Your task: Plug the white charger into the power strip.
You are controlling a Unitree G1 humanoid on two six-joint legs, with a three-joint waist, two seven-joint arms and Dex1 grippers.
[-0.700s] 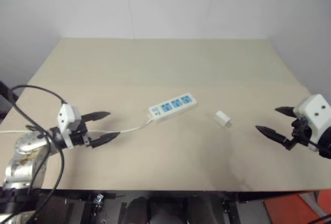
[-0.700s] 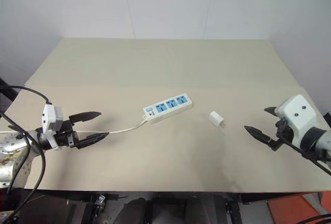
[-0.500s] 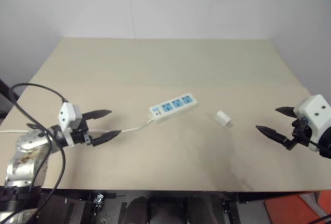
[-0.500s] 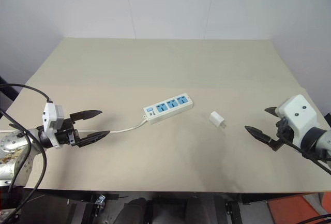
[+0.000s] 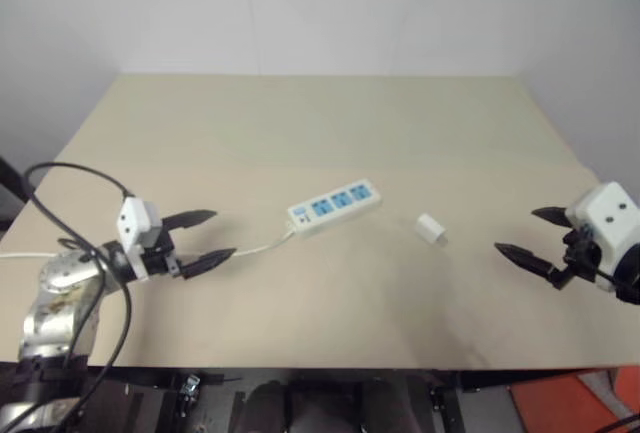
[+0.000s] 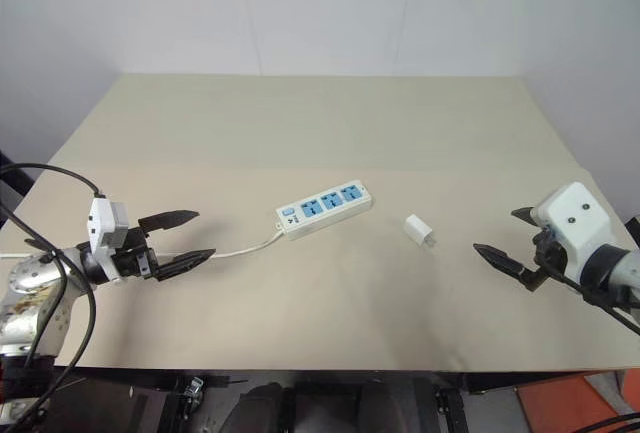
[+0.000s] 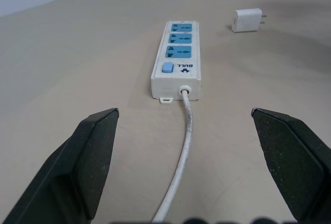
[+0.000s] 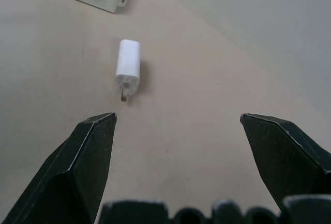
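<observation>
The table (image 6: 320,123) is a broad beige top with only two loose things on it. The strip (image 6: 324,209) lies near its middle, slanted, three blue sockets facing up, its switch end toward the robot's left, and its thin cord (image 6: 245,249) trails off toward the left gripper (image 6: 185,238). The charger (image 6: 419,231) lies on its side just to the right of the strip, apart from it, its prongs pointing toward the right gripper (image 6: 500,237).

Both grippers stand wide and hold nothing. The left one hovers low over the table's left part, aimed along the cord at the strip's switch end. The right one hovers near the right edge, tilted down a little, with the charger lying ahead of it and somewhat toward the strip, well apart from its fingertips.

Risks, as I judge them: the charger is small and lies flat, so a closing pinch may skid it across the smooth top or catch it by the prongs, leaving them covered for insertion. It must also be turned prongs-down before it meets a socket; a poor grasp angle would make that awkward. The strip is light and unheld, so pressing down off-centre could push it aside unless the left gripper steadies it.
</observation>
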